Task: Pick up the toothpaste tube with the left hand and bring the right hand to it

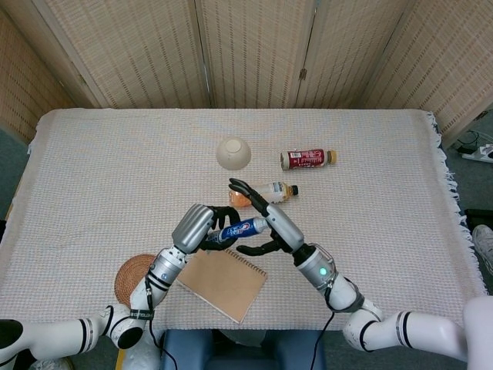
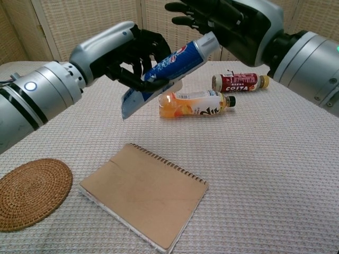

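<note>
Left hand [image 2: 127, 55] grips tube [image 2: 169, 71] above the cloth, cap end tilted up. Right hand [image 2: 228, 24] is at the cap, fingers spread, holding nothing. Orange bottle [image 2: 198, 105] lies just behind; notebook [image 2: 145, 193] and coaster [image 2: 29, 191] lie nearer.

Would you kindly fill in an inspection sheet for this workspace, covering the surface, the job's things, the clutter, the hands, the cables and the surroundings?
Surface: table covered by a pale woven cloth, fringed at its right edge.
Job's things: toothpaste tube held off the table, tilted, cap end up toward the right hand.
Clutter: spiral notebook, round woven coaster, orange drink bottle and red-label bottle both lying on their sides, overturned cream bowl.
Hands: left hand grips the tube's lower half; right hand is at the cap end with fingers spread, contact unclear.
Cables: a thin black lead hangs below each forearm; cords and a power strip on the floor at right.
Surroundings: woven folding screens behind the table.
</note>
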Controlling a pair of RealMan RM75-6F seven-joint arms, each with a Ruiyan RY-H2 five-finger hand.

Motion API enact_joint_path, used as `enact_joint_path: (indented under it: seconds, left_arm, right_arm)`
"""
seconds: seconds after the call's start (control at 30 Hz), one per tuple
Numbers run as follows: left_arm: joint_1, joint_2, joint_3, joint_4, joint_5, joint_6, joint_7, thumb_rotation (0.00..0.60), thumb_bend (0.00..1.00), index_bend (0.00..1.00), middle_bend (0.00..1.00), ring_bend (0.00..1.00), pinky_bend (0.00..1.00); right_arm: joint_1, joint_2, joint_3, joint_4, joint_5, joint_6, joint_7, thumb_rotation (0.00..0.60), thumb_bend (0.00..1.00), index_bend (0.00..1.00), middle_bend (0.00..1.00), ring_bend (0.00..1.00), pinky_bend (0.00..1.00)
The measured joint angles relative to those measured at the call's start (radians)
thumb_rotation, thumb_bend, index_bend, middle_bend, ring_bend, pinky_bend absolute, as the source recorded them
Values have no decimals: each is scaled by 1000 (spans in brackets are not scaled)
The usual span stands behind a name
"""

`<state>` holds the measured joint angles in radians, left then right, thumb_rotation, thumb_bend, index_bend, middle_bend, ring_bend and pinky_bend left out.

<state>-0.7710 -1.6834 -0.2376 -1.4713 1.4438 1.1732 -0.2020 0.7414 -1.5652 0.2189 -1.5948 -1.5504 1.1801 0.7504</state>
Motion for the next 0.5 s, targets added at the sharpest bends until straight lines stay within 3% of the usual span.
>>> enact_joint_path:
  seconds: [0.5]
  left_arm:
    - [10, 36, 53, 116, 56, 0, -11, 600, 813, 780, 790, 680, 648]
  right_arm:
    - [-35, 147, -6, -51, -13, 26, -45, 281, 211, 0, 0, 0, 0]
